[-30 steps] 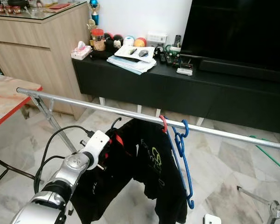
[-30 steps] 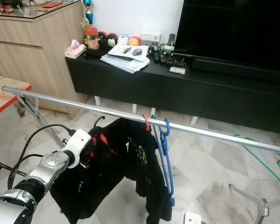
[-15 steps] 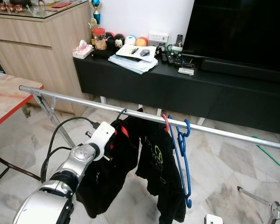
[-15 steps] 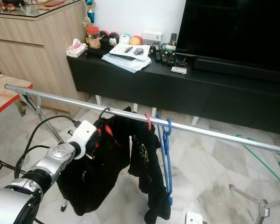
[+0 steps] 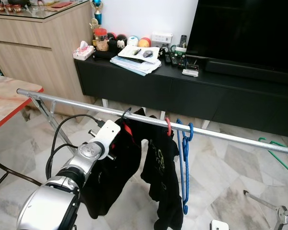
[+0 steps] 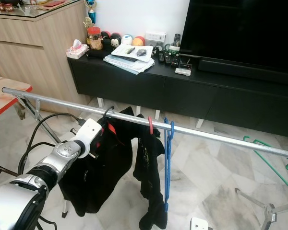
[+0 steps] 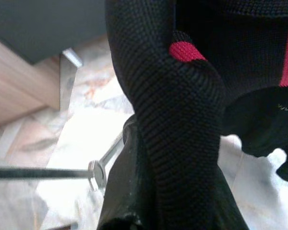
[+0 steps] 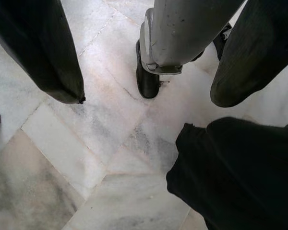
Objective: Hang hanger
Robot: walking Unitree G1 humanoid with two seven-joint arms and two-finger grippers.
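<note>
A black garment with red trim [image 5: 110, 177] hangs on a dark hanger whose hook [image 5: 125, 114] sits over the silver rail [image 5: 77, 103]. My left gripper [image 5: 119, 138] is raised just under the rail, shut on the hanger's neck inside the cloth. In the left wrist view, black knit fabric [image 7: 182, 120] wraps over one finger [image 7: 125, 191]. To the right on the rail hang a second black shirt [image 5: 161, 172] on a red hook [image 5: 168, 126] and a bare blue hanger [image 5: 184, 163]. My right gripper [image 8: 149, 98] hangs low over the floor, open.
Behind the rail stand a black TV bench [image 5: 192, 91] with clutter and a wooden cabinet [image 5: 33, 52]. A red-edged table [image 5: 5, 103] is at the left. The rack's legs [image 5: 48, 117] spread over marble floor [image 5: 230, 177]. A green hanger [image 5: 278, 158] lies at the right.
My left arm has lifted the garment up and forward; its hook, below the rail a second ago, now rests over it. The blue hanger has swung to hang straighter.
</note>
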